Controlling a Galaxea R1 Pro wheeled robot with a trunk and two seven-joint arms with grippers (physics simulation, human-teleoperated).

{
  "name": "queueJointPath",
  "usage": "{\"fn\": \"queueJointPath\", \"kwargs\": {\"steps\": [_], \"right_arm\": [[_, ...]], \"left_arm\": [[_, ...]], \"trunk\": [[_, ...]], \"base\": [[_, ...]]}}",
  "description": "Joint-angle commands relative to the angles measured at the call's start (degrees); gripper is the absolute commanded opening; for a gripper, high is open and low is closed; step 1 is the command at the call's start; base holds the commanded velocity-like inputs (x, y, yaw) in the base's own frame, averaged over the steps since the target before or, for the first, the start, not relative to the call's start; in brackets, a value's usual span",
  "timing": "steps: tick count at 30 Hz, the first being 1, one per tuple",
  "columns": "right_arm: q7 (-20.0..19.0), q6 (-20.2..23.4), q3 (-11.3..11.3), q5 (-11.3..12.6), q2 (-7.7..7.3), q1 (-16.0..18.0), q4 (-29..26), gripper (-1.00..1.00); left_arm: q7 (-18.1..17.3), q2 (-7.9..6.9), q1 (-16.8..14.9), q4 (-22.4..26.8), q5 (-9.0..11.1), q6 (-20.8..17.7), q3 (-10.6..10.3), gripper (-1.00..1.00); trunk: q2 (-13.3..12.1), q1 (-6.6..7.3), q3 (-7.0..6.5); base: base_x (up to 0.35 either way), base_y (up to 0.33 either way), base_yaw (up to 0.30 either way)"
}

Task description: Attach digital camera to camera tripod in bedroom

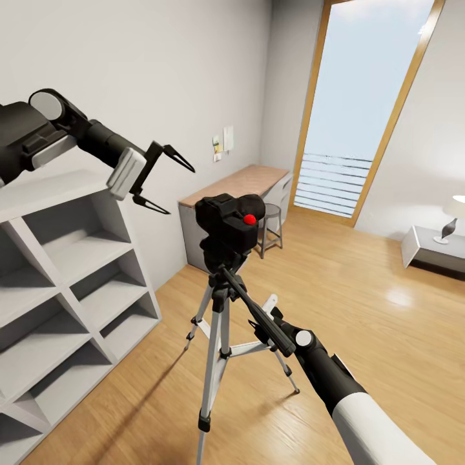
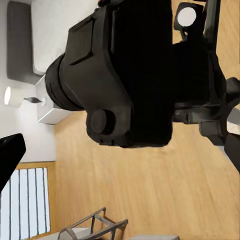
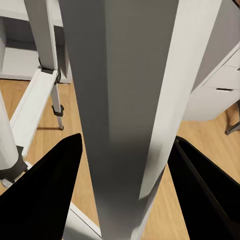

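Observation:
The digital camera, black with a red button, sits on the head of the camera tripod in the middle of the bedroom floor. The tripod's black pan handle slants down toward my right arm. My left gripper hangs open up and to the left of the camera, apart from it. In the left wrist view the camera is close, with a fingertip at each side edge. My right gripper is low beside the tripod; its fingers stand either side of a silver-grey leg, shut on it.
A white cube shelf stands close on the left under my left arm. A wooden desk and round stool are behind the tripod. The tall window is at the back, and a nightstand with a lamp at the right.

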State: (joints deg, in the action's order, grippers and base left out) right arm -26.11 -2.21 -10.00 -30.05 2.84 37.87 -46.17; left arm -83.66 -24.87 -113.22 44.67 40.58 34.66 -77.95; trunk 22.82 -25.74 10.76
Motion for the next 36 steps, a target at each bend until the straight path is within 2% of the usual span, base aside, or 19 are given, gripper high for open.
{"fn": "queueJointPath", "kwargs": {"steps": [1,19,23,27,29,32,36], "right_arm": [[-0.3,-0.3,0.1,4.2,0.06,0.0,3.6,-1.0],[-0.3,-0.3,0.2,4.2,0.06,0.0,3.7,-1.0],[-0.3,-0.3,0.2,4.2,0.06,0.0,3.7,-1.0],[-0.2,-0.3,0.2,4.3,0.06,0.0,3.7,-1.0],[-0.2,-0.3,0.2,4.3,0.06,0.0,3.8,-1.0],[-0.2,-0.3,0.2,4.4,0.06,0.0,3.8,-1.0],[-0.2,-0.3,0.2,4.6,0.06,0.0,3.8,-1.0]], "left_arm": [[0.0,0.0,0.0,0.1,0.6,0.5,-0.4,1.0],[0.0,-0.59,0.3,2.0,0.7,0.8,-0.4,1.0],[0.0,-1.66,0.5,1.7,0.7,0.8,-0.4,1.0],[0.1,-3.36,1.4,1.0,0.7,0.6,-0.4,1.0],[0.1,-4.08,2.0,0.2,1.3,0.6,-0.4,1.0],[0.1,-4.98,2.7,-1.3,3.3,0.2,-0.4,1.0],[0.2,-5.47,3.3,-4.2,5.6,-0.3,-0.5,1.0]], "trunk": [[0.1,-0.05,0.14],[0.1,-0.05,0.14],[0.1,-0.05,0.14],[0.1,-0.05,0.14],[0.1,-0.05,0.14],[0.1,-0.05,0.14],[0.1,-0.05,0.14]], "base": [[0.0,0.0,0.0],[0.0,0.0,0.0],[0.0,0.0,0.0],[0.0,0.0,0.0],[0.0,0.0,0.0],[0.0,0.0,0.0],[0.0,0.0,0.0]]}}
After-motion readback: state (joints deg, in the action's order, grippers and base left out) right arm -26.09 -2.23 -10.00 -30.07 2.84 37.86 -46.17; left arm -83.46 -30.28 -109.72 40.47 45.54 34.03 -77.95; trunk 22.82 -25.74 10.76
